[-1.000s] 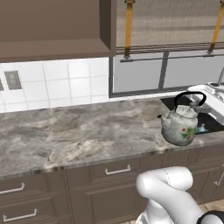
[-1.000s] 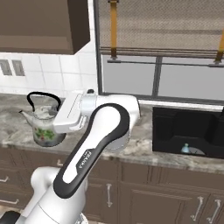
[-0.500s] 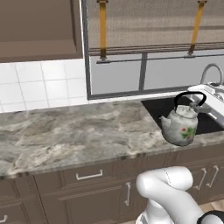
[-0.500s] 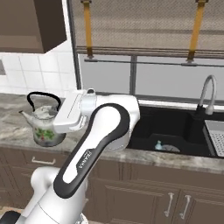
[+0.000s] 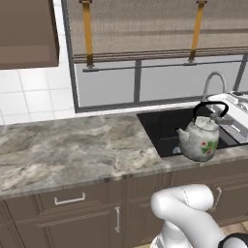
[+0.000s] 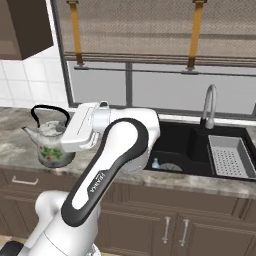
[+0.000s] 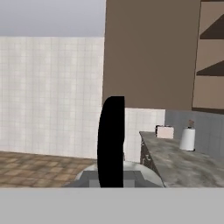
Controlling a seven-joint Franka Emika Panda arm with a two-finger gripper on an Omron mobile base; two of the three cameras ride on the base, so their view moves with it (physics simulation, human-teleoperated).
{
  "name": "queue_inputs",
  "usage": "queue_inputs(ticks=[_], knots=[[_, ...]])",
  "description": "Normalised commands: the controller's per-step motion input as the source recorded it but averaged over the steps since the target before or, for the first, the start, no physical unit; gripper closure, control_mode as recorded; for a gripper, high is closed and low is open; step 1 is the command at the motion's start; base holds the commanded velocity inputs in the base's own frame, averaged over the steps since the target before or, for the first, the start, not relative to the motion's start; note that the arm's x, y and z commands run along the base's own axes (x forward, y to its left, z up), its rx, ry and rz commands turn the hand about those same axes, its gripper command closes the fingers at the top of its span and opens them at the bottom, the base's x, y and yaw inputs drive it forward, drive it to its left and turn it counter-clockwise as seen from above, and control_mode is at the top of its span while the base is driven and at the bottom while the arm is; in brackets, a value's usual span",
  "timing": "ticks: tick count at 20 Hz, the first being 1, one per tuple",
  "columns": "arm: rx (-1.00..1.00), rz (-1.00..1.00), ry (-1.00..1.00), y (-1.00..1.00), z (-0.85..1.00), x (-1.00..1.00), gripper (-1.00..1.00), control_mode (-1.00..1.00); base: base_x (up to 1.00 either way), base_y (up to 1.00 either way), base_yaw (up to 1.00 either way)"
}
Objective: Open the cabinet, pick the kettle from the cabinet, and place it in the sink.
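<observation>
One small squat white-grey kettle [image 5: 199, 139] with red and green flower marks hangs from the robot's claw [image 5: 220, 113], whose jaws are shut on the thin black arched handle [image 7: 111, 140]; in the hand view that handle rises as a dark band straight ahead of the camera. The base has driven sideways along the counter over the last second: the tiled wall and brown wall cabinet [image 5: 26, 34] have slid off to the left, and the black rectangular sink [image 5: 167, 128] with its tall arched silver tap [image 5: 212, 82] has come into full sight. That suggests the fetching is done and only the placing remains. From the left base view the kettle now hangs at the sink's front edge; from the right base view it seems to sit over the grey marbled counter [image 6: 12, 137], left of the basin, so how far over it is I cannot tell. Farther in, a grey perforated drain rack [image 6: 228, 157] fills the basin's right side and a small pale item [image 6: 156, 163] lies on its floor, in the left part. Behind stands the blind-covered window [image 6: 150, 30].
</observation>
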Motion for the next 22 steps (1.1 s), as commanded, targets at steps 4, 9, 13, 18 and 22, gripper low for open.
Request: queue_inputs(ticks=[4,9,13,18,22], knots=[[0.0,0.0,0.0,0.0,0.0,0.0,1.0,1.0,0.21,-0.53,0.0],[0.0,0.0,0.0,0.0,0.0,0.0,1.0,1.0,0.31,-0.46,0.0],[0.0,0.0,0.0,0.0,0.0,0.0,1.0,1.0,0.4,-0.4,0.0],[0.0,0.0,0.0,0.0,0.0,0.0,1.0,1.0,0.38,-0.24,-0.01],[0.0,0.0,0.0,0.0,0.0,0.0,1.0,1.0,0.34,-0.28,-0.01]])
